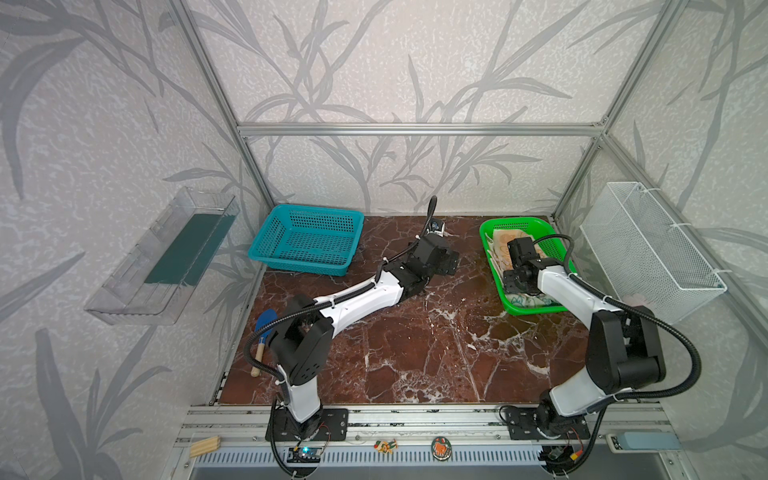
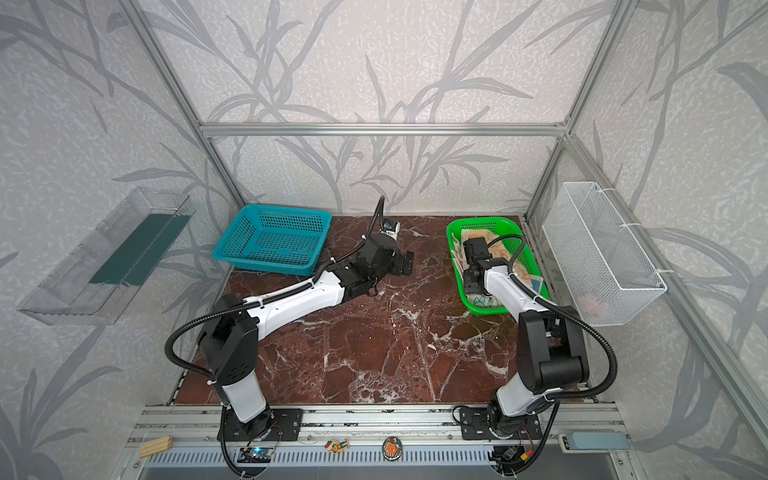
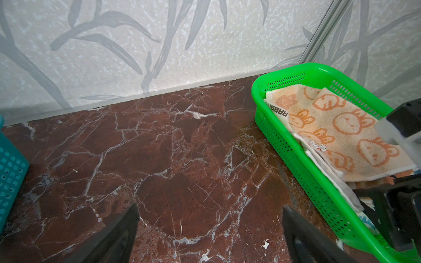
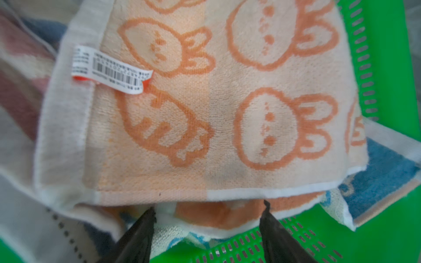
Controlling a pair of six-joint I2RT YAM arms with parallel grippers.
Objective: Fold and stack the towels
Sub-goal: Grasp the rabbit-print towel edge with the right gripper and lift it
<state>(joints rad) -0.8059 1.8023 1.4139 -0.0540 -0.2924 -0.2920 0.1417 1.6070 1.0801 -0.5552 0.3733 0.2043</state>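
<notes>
While I watch from my remote station, the right gripper (image 4: pixel 208 214) hangs inside a green basket (image 4: pixel 387 68) of perforated plastic. The basket stands at the back right of the table (image 1: pixel 415 353), a flat slab patterned like dark red marble with white veins.

The gripper's two black, wedge-shaped fingers are spread apart, and nothing is pinched between them. Their tips sit at the folded edge of the orange bunny towel (image 4: pixel 227 113). I cannot tell whether they touch the cloth.

This towel is soft, looped terry, peach-cream with orange outlined rabbit faces and a white woven hem. It lies on top of the pile, with a white barcode label (image 4: pixel 111 68) sewn at one side. Beneath it the striped towel (image 4: pixel 382 168) shows blue and brown bands. A cream corner of the blue bunny towel (image 4: pixel 182 241) peeks out just under the fingertips. All three towels are in the basket.

The left gripper (image 3: pixel 209 236) has its fingers spread wide over bare table. It sits between the green basket and a teal basket (image 1: pixel 299 266) of the same plastic mesh, and it is clear of the towels.
</notes>
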